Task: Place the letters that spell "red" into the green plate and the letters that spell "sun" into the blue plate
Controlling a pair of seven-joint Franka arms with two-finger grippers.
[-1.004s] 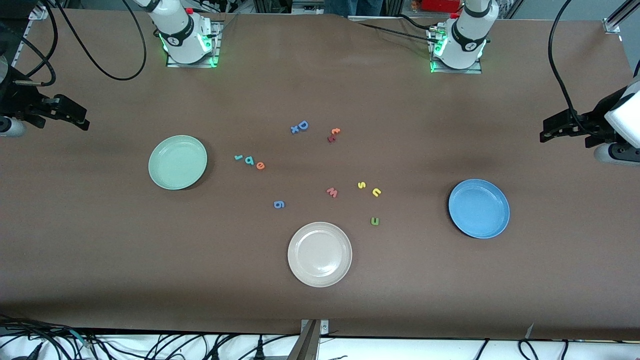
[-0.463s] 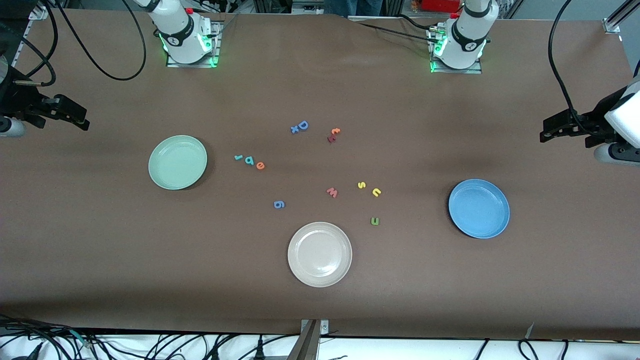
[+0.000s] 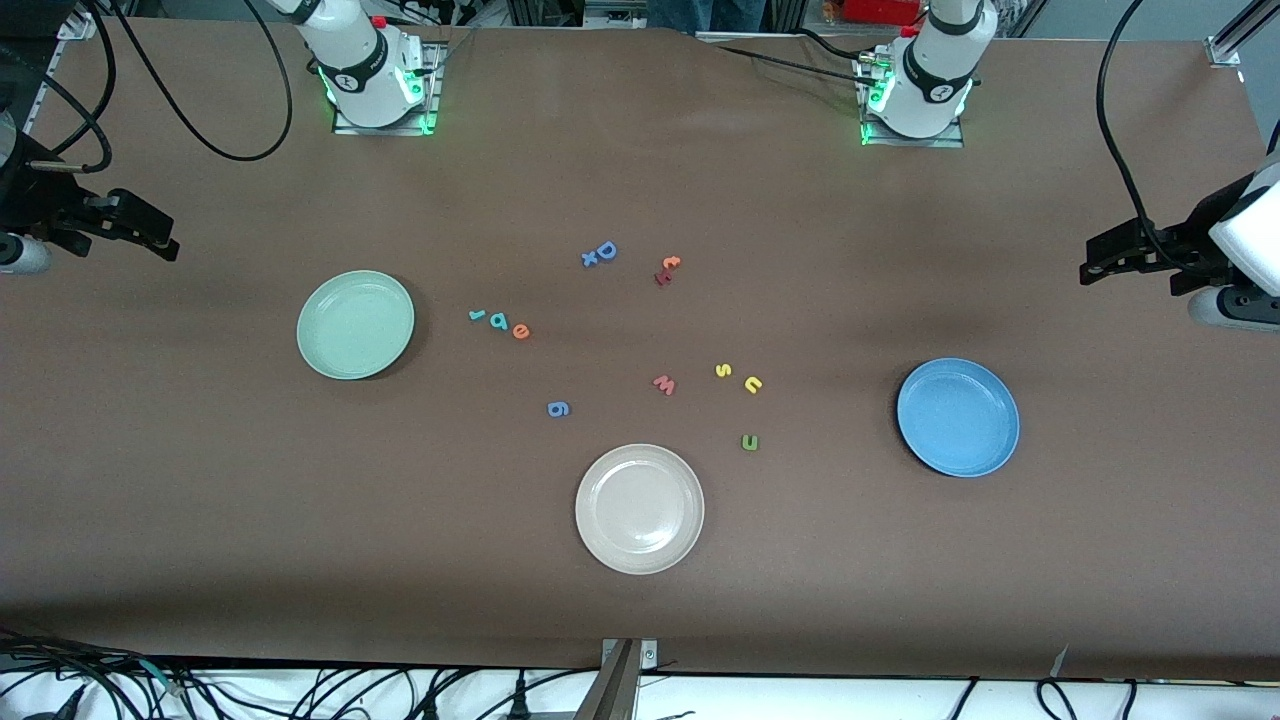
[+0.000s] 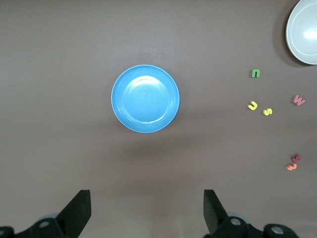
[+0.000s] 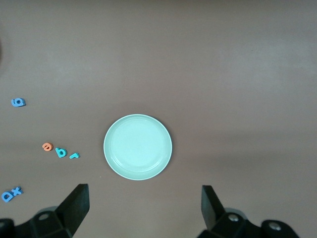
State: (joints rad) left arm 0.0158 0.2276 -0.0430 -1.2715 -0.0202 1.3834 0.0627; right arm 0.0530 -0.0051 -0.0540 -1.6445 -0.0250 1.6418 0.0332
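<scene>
The teal "r" (image 3: pixel 476 315), teal "d" (image 3: pixel 498 321) and orange "e" (image 3: pixel 520 332) lie in a row beside the green plate (image 3: pixel 355 325), which holds nothing. The yellow "s" (image 3: pixel 723 370) and yellow "u" (image 3: pixel 752 384) lie mid-table, with the dark green "n" (image 3: pixel 749 442) nearer the camera. The blue plate (image 3: pixel 958 417) holds nothing. My right gripper (image 5: pixel 143 193) hangs open and holds nothing, high over the table's right-arm end, looking down on the green plate (image 5: pixel 137 147). High over the left-arm end my left gripper (image 4: pixel 147 198) hangs open with nothing in it, looking down on the blue plate (image 4: pixel 145 98).
A beige-white plate (image 3: pixel 639 508) sits nearest the camera at mid-table. Other letters lie about: a red "w" (image 3: pixel 664 384), a blue "g" (image 3: pixel 558 408), a blue "D" with an "x" (image 3: pixel 600 253), and an orange and dark red pair (image 3: pixel 667 269).
</scene>
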